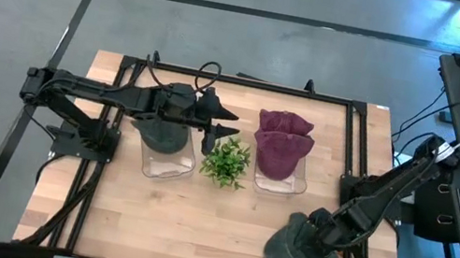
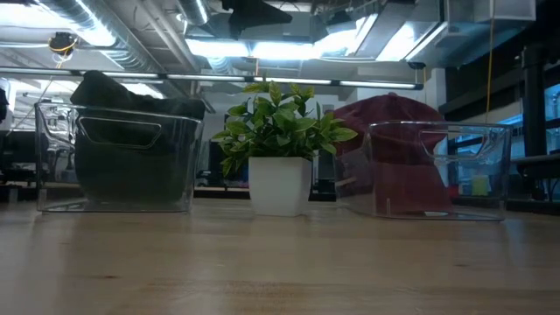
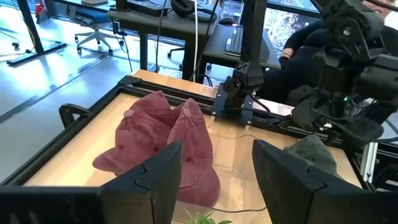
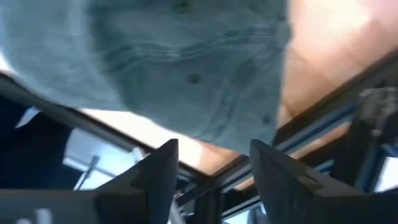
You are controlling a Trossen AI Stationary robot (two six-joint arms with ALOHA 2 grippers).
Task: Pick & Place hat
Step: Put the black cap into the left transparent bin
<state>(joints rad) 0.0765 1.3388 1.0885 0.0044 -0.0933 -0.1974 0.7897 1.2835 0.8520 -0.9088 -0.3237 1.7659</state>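
Note:
A dark green hat (image 1: pixel 291 254) lies on the table near its near right corner; it also shows in the right wrist view (image 4: pixel 186 62) and the left wrist view (image 3: pixel 314 152). My right gripper (image 1: pixel 313 237) is low at that hat's far right side, open (image 4: pixel 214 149), with the hat's edge just ahead of the fingers. My left gripper (image 1: pixel 233 124) is open (image 3: pixel 217 149) and hovers between the left bin and the plant, touching nothing. Maroon hats (image 1: pixel 282 143) fill the right clear bin (image 2: pixel 437 171). Another dark hat (image 1: pixel 165 132) sits in the left clear bin (image 2: pixel 118 157). My right gripper stands at the green hat's edge (image 4: pixel 211 140), slanting down from the table's right side with its fingers apart. I cannot tell whether the fingers touch the cloth. The hat lies flat on the table.
A small potted plant (image 1: pixel 226 160) stands between the two bins (image 2: pixel 278 131). A black metal frame (image 1: pixel 356 142) runs around the table's edges. Bare wood stretches along the near side, left of the green hat. A desk with a keyboard stands beyond the right edge.

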